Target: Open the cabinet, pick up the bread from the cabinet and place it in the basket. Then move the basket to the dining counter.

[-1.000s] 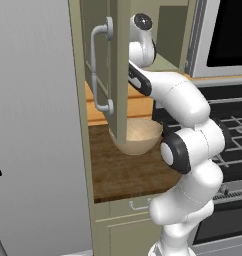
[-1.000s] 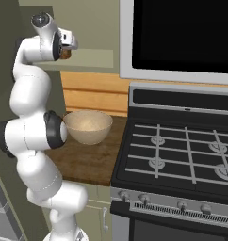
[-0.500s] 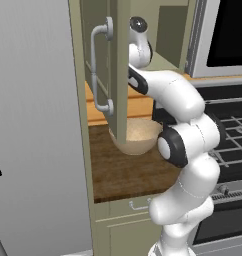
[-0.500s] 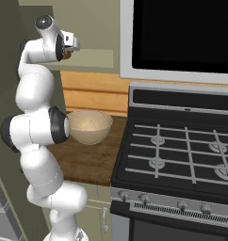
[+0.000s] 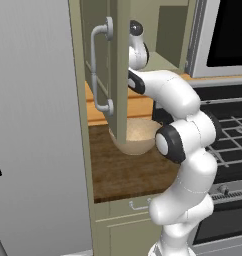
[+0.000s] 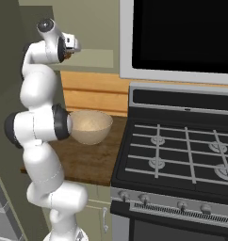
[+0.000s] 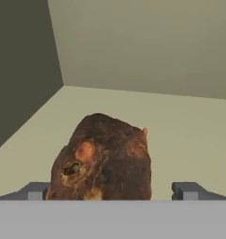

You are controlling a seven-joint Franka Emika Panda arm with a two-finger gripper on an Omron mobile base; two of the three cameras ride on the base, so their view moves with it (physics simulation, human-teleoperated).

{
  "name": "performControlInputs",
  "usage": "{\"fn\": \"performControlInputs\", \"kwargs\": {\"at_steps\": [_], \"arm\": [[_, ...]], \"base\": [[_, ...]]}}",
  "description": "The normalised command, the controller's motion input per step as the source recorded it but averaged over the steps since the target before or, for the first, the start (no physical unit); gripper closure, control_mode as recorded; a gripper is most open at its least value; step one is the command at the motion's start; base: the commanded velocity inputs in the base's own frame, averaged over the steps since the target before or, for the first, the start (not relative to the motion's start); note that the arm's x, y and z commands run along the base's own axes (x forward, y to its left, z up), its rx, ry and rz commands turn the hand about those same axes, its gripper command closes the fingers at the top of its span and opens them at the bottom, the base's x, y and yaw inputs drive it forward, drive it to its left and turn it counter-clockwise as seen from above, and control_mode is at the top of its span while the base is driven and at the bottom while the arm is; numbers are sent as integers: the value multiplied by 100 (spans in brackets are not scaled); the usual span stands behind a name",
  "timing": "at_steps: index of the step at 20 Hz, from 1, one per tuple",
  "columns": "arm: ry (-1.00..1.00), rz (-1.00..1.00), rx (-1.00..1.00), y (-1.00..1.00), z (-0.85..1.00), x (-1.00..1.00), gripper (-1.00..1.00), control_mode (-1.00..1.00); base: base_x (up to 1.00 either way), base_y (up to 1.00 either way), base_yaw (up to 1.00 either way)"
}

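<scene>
While the bread [image 7: 103, 158] sits between its tips, the gripper [image 7: 110, 190] stands apart, unclamped.

In the left base view the arm's upper links have swung from the right of the frame toward its centre, the gripper [image 5: 136, 42] edging left behind the cabinet [image 5: 120, 65] door; in the right base view they have moved right

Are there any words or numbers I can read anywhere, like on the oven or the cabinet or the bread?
None can be read: the stove, its knobs, the cabinet, the bread and the basket carry no letters, numbers or signs.
</scene>
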Motion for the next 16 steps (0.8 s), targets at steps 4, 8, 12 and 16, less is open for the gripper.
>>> {"fn": "performControlInputs", "kwargs": {"at_steps": [4,8,12,16], "arm": [[0,0,0,4,0,28,-100,-100],[0,0,0,0,0,11,-100,-100],[-1,0,0,0,-1,2,100,-100],[-10,-1,0,0,-4,-5,100,-100]], "base": [[0,0,0],[0,0,0],[0,0,0],[0,0,0]]}}
